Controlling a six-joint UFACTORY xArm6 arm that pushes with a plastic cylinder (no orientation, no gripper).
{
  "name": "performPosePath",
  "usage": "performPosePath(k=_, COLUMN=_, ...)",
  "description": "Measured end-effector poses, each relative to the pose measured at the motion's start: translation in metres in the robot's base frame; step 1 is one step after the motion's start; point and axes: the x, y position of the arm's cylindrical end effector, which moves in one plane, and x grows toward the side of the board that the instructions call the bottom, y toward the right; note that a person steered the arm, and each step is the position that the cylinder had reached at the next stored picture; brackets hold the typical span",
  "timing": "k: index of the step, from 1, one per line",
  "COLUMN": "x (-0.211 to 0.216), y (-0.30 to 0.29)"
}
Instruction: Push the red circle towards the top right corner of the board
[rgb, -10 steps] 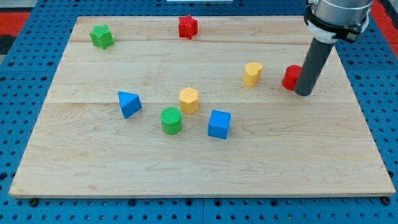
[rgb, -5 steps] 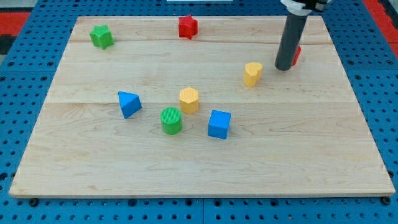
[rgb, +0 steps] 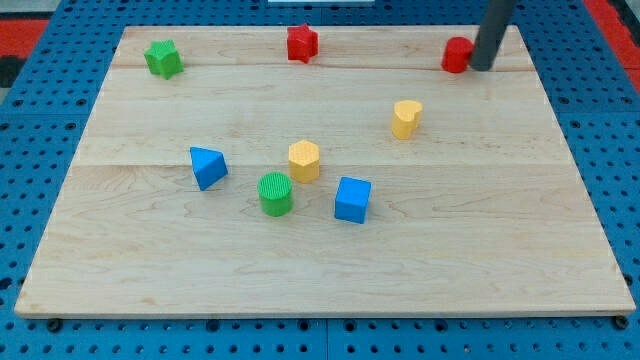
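The red circle lies near the top right corner of the wooden board. My tip rests on the board right against the circle's right side. The dark rod rises from there out of the view's top. Part of the circle's right edge is hidden behind the rod.
A red star sits at the top middle, a green star at the top left. A yellow heart, yellow hexagon, green cylinder, blue cube and blue triangle lie mid-board.
The red circle has moved up the board from the right middle to near the top right corner. My tip moved up with it and now stands on its right side.
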Motion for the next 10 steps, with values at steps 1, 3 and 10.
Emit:
performPosePath(k=1, x=-0.006, y=-0.009)
performPosePath(k=3, x=0.006, y=-0.010)
performPosePath(k=10, x=-0.019, y=-0.051)
